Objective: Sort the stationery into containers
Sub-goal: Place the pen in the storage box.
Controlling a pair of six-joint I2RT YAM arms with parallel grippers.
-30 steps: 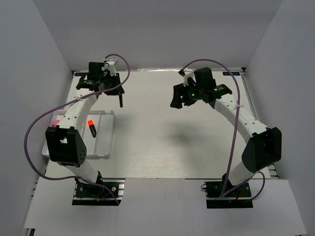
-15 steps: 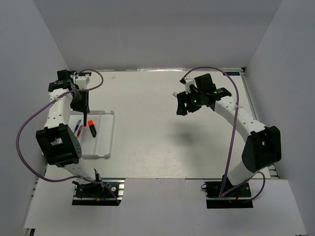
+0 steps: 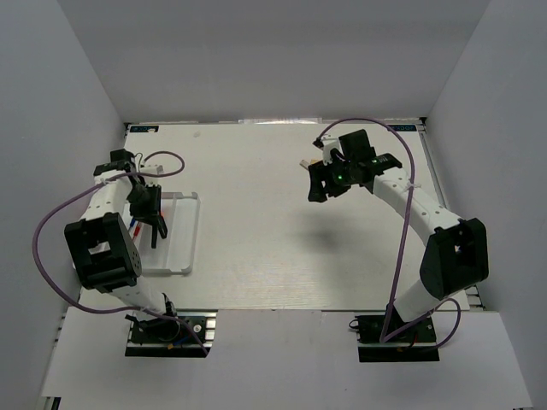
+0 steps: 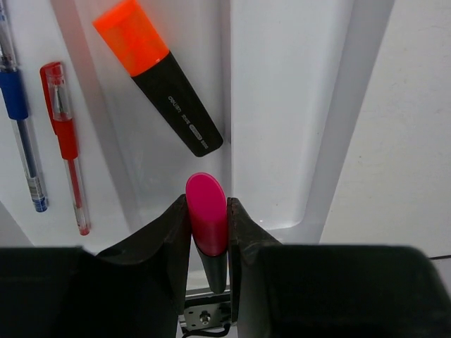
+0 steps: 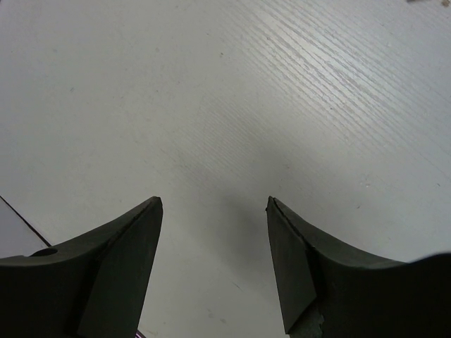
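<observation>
Placement step at the tray: a pink-capped highlighter [image 4: 209, 236] is held between the left fingers [image 4: 165, 232], which are closed narrowly on either side of its cap. The dark barrel is seen running back between them towards the wrist. The marker is poised over the near end of the white tray [image 4: 282, 105], cap pointing along the long compartment in which an orange-capped highlighter [image 4: 158, 77] already lies at a slant, just ahead of the pink tip and apart from it. The held marker is lined up close to the ridge that divides that compartment from the bare one to its right. A red pen [image 4: 65, 141] and a blue pen [image 4: 21, 120] are laid side by side in the section further left. Whether the held marker is touching the tray floor cannot be told from the wrist view; from above, the left fingers [image 3: 155, 229] are seen low over the tray [image 3: 184, 243] at the left side of the tabletop [image 3: 273, 239].

The sorting is judged to be well advanced, with this marker the item in hand. A release is called for next: the fingers would need to be opened once the marker is low and inside the compartment walls, so that it is not tipped across the ridge or onto the orange-capped one.

The right fingers [image 5: 120, 239] are spread wide and empty, held above bare tabletop well apart from the tray.
</observation>
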